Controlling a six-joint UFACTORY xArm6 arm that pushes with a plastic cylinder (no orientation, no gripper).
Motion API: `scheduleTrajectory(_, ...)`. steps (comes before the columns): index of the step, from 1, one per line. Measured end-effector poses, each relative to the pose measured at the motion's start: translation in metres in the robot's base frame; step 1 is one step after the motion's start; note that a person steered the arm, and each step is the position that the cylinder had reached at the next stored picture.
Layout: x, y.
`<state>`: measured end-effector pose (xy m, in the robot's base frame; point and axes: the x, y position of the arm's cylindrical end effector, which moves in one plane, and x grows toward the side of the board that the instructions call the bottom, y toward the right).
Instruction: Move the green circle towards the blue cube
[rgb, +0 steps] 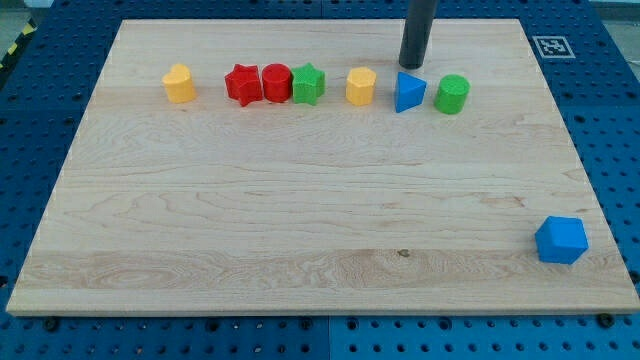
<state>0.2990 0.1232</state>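
Note:
The green circle stands in a row of blocks near the view's top, at the row's right end. The blue cube sits alone near the board's bottom right corner. My tip is at the view's top, just above the blue triangle and up-left of the green circle, apart from both.
The row runs leftward from the blue triangle: a yellow hexagon, a green star, a red circle, a red star and a yellow block. The wooden board lies on a blue pegboard; a marker tag lies off its top right corner.

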Motion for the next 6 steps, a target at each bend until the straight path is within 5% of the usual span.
scheduleTrajectory(2,0.072,0.046)
scheduleTrajectory(4,0.027,0.052)
scheduleTrajectory(6,0.086,0.08)
